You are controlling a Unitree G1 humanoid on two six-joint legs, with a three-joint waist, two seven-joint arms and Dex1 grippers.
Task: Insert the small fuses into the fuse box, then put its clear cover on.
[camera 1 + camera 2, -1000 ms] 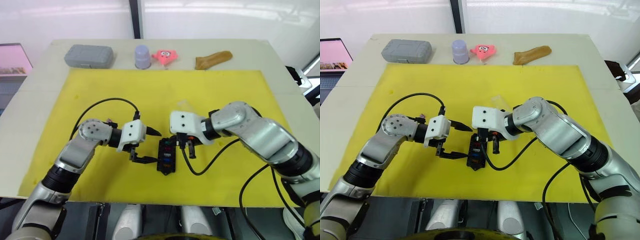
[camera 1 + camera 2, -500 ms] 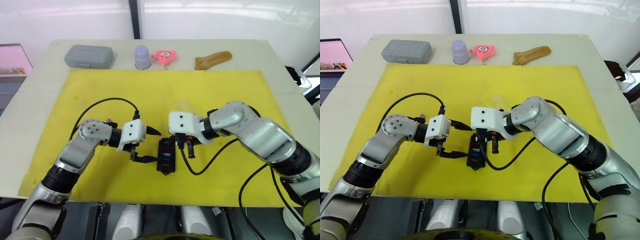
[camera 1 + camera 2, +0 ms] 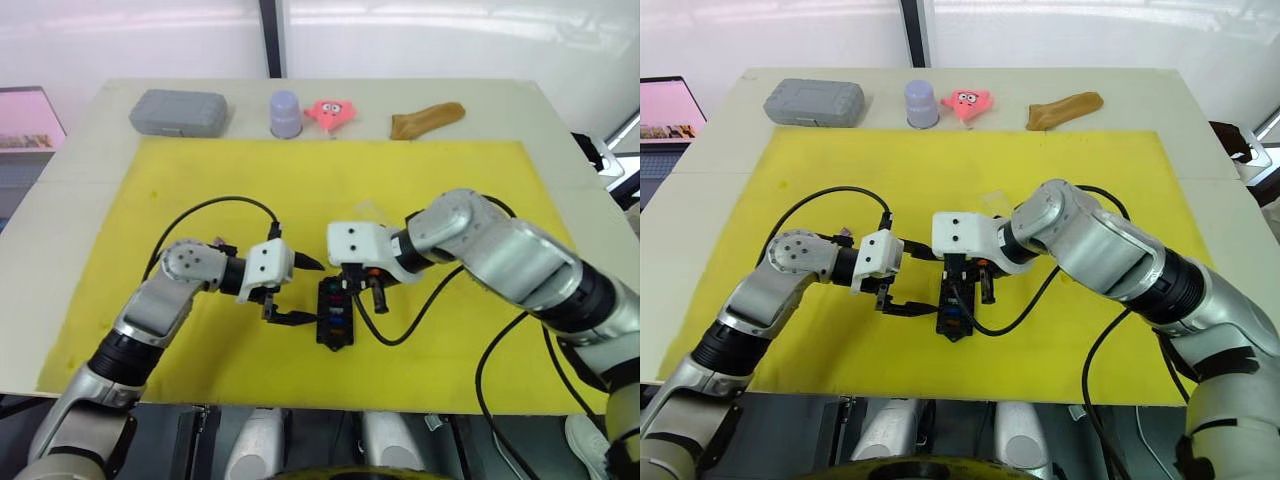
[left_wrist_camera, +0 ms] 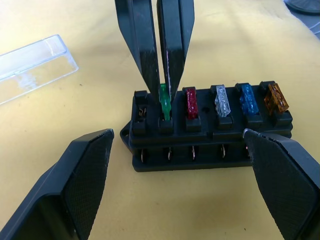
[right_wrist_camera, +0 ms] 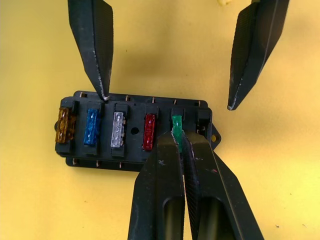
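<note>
Pinched shut on the green fuse [image 5: 176, 125], the right gripper [image 4: 162, 102] holds it upright in the fifth slot of the fuse box [image 3: 334, 315], where it stands higher than its neighbours and so looks only part seated. Wide open, the left gripper [image 5: 167, 102] holds nothing; one fingertip touches or nearly touches the box's left edge by the blue fuse [image 5: 92, 133], the other hangs just off the end with the empty slot. The box sits on the yellow mat [image 3: 200, 180] near the front edge, between the two arms. Orange [image 5: 64, 128], blue, grey [image 5: 118, 135] and red [image 5: 149, 131] fuses are already in; the sixth slot is empty.

Risks, as I judge them: pressing down while the fuse is tilted could jam or bend its blades, and a push off centre could slide or tip the light box, since the left fingers do not clamp it. Letting go early could leave the green fuse proud, so that the clear cover [image 4: 32, 67], lying just beyond the box, would not close. Pulling away while the pads grip could lift the fuse back out.
</note>
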